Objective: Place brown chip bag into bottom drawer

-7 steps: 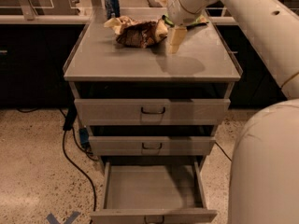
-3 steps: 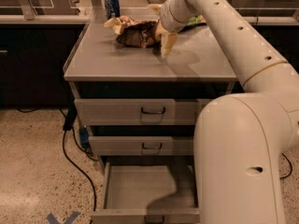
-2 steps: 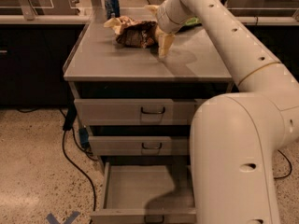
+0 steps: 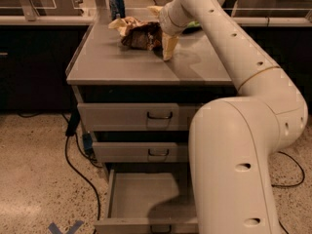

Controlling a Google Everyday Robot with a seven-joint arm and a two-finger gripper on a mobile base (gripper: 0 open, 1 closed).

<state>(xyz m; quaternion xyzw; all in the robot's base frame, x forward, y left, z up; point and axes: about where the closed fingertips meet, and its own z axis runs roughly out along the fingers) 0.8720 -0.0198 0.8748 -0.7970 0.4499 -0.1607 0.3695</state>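
The brown chip bag (image 4: 139, 33) lies crumpled on the grey cabinet top (image 4: 122, 62), toward the back, with pale ends showing at its left. My gripper (image 4: 168, 48) points down at the bag's right end, touching or almost touching it, with its tip close to the cabinet top. The bottom drawer (image 4: 146, 199) is pulled out below the two closed drawers, and its flat grey tray holds nothing. My arm's big white body hides the drawer's right part.
A blue can (image 4: 116, 5) stands at the back of the cabinet top, left of the bag. A bit of green bag (image 4: 193, 25) shows behind my arm. Black cables (image 4: 78, 155) trail over the floor left of the cabinet. Blue tape (image 4: 66, 226) marks the floor.
My gripper has crept left and slightly down, from beside the bag to right against its right end. The bag and the drawers have not moved.
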